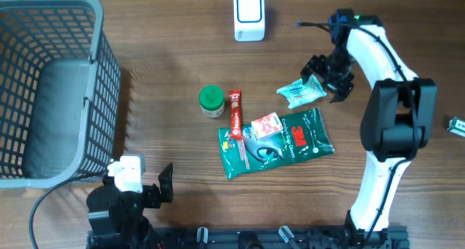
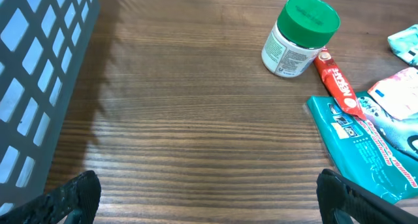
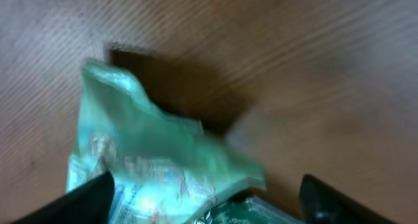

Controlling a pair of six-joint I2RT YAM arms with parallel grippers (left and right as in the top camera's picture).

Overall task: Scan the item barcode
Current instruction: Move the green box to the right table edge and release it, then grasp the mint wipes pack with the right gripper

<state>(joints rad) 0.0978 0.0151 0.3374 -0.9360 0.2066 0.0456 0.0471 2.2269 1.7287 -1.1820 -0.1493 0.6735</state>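
Straddling the pale teal packet, the right pincer stands spread wide.

Light was even, fairly bright | basket cast soft shadow rightward | right wrist view was blurred, pouch smeared | left wrist view was sharp

The right arm had smooth white tubular links joined by bulky black housings, the largest a black block midway along it. A thin black cable ran along its far white link, and a small green light glowed on the far housing. The right tool was black, with dark matte fingertips. The left arm was mostly black, capped by a white boxy part, and a dark cable looped from it. The left tool had 2 black, grainy-surfaced fingers.
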